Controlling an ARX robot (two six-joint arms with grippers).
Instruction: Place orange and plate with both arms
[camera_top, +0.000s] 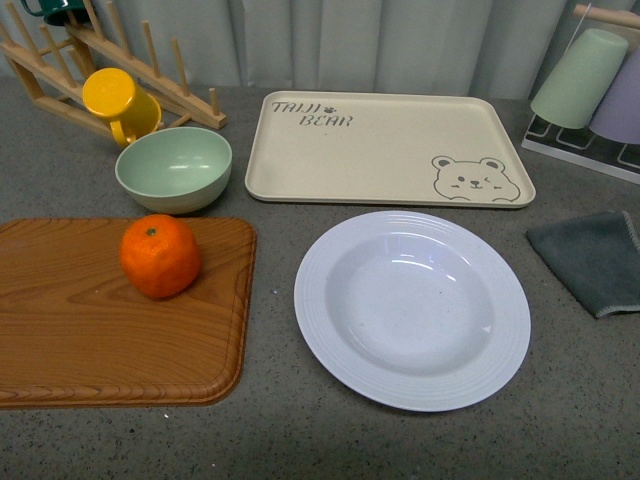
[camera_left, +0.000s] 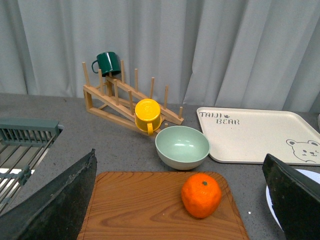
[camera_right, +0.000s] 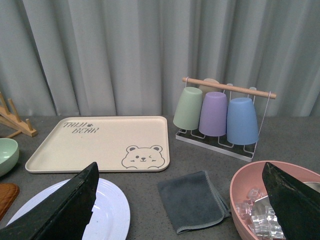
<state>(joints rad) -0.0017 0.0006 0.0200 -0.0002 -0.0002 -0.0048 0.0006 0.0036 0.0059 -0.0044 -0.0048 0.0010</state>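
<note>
The orange (camera_top: 160, 255) sits on the far part of a wooden cutting board (camera_top: 100, 330) at the left. The white ridged plate (camera_top: 412, 308) lies on the grey table to its right. Neither arm shows in the front view. In the left wrist view my left gripper (camera_left: 179, 165) is open and empty, its fingers (camera_left: 55, 205) spread wide, with the orange (camera_left: 201, 195) ahead between them and untouched. In the right wrist view my right gripper (camera_right: 179, 167) is open and empty, and the plate (camera_right: 107, 215) lies beside one finger.
The beige bear tray (camera_top: 385, 148) lies behind the plate. A pale green bowl (camera_top: 174, 167), a yellow mug (camera_top: 118, 100) and a wooden rack (camera_top: 60, 60) stand back left. A grey cloth (camera_top: 590, 258) and hanging cups (camera_top: 580, 80) are at the right. A pink bowl of ice (camera_right: 245, 195) is near the right gripper.
</note>
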